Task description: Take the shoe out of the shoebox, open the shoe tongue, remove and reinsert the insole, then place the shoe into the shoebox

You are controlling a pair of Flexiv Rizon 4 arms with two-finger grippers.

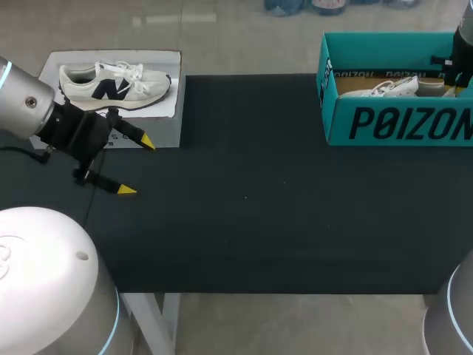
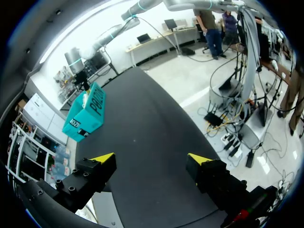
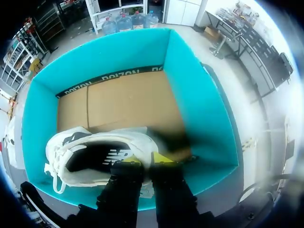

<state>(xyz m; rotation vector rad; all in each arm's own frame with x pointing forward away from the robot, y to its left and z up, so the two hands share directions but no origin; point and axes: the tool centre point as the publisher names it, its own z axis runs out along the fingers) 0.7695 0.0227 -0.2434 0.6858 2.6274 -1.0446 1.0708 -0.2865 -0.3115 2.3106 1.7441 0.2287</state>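
Toward the left edge of the surface (image 1: 251,192), the left tool (image 1: 137,166) hangs with its two yellow tips well apart and nothing between them. At the far-left corner lies a pale box (image 1: 174,122) with a second shoe (image 1: 114,83) sitting upright on top, apart from either tool. At the far-right corner stands the teal shoebox (image 1: 399,122), lid off. The task's shoe (image 3: 118,137) lies inside on the cardboard floor, against the box wall nearest the right arm's wrist. The right tool (image 3: 146,160) reaches down into the box, its tips drawn close together on the shoe's collar wall, apparently one tip inside the opening and one outside.

Step in hand, as judged: putting the shoe into the box. The pinch sits at one spot on the collar, so the shoe may swing about it. A gentle release and a straight upward lift of the empty tool, high enough to clear the teal walls before any sideways travel, would serve best. The inside of the teal shoebox is the place for the set-down.

Count: two shoes, one shoebox, one pale box, two tools.
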